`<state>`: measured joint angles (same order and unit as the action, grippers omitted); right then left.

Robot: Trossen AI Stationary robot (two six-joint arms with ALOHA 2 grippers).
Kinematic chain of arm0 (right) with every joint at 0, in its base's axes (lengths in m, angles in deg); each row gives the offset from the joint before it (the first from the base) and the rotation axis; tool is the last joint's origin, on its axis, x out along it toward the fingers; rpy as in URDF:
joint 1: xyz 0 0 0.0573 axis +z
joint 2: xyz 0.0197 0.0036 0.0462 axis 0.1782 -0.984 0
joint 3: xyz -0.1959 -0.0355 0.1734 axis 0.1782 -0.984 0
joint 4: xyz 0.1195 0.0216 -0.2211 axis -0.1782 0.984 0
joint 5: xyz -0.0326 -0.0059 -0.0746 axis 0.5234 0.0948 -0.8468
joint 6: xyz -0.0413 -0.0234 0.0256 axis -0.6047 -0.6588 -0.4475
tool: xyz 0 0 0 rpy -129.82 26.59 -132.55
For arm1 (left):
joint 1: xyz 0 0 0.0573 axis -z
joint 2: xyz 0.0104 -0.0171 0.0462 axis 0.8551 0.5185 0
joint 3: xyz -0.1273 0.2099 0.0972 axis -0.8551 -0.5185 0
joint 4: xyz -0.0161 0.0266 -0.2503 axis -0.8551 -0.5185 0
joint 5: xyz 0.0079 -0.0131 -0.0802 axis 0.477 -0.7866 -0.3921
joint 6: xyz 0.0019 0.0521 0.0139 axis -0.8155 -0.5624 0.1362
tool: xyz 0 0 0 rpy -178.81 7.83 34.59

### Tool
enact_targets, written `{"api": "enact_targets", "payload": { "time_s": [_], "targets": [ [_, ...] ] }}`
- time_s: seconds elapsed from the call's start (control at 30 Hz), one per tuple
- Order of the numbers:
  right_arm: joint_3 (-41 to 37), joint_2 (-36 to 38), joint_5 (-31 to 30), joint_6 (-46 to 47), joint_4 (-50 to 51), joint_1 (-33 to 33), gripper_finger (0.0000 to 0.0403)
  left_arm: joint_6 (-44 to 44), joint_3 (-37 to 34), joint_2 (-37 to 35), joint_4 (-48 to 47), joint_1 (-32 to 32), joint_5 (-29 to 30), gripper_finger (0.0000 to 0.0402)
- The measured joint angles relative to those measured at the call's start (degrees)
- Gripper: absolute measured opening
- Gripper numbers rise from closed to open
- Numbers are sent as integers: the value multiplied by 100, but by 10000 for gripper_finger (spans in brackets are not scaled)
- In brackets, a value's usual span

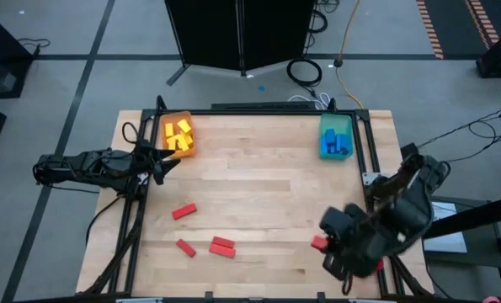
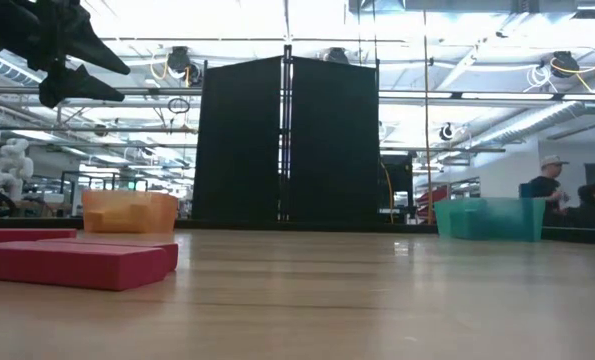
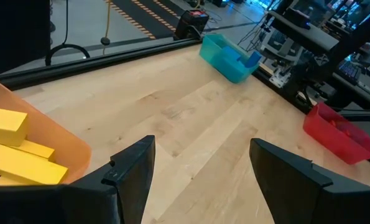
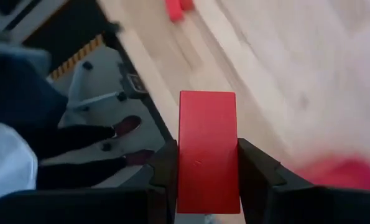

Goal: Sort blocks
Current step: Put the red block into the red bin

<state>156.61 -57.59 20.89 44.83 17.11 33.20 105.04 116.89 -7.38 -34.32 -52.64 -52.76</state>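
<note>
Four red blocks lie flat on the near left of the table, and they show close up in the low view. Yellow blocks fill the orange tray. Blue blocks sit in the teal tray. My left gripper hangs open beside the orange tray, holding nothing. My right gripper, at the near right, is shut on a red block next to the red tray. In the high view the arm hides its fingers. My right gripper pinches the red block between its two fingers, one on each long side. The block lies along the fingers, and its far end sticks out past the fingertips. It is lifted clear, above the table's near right part.
The red tray stands at the table's right edge, mostly under my right arm in the high view. A black frame rail runs round the table. The middle of the tabletop is bare wood.
</note>
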Motion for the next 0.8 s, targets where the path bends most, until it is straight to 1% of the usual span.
{"api": "enact_targets", "payload": {
  "time_s": [0.27,0.33,0.37,0.47,0.5,0.8],
  "targets": [
    [-1248,119,14,3581,0,985,90,-16,0,0,0,0,7,258],
    [-1631,242,16,4421,-5,1244,90,-15,0,0,1,0,52,258],
    [-1833,300,59,4672,6,1341,90,-20,0,0,0,0,80,258],
    [-2324,457,619,4860,-9,1451,90,-21,0,0,2,0,162,258],
    [-2490,521,694,4891,-5,1447,90,-17,0,0,0,0,179,258],
    [-3969,1205,772,5020,1,1264,90,-12,0,0,0,0,181,258]
  ]
}}
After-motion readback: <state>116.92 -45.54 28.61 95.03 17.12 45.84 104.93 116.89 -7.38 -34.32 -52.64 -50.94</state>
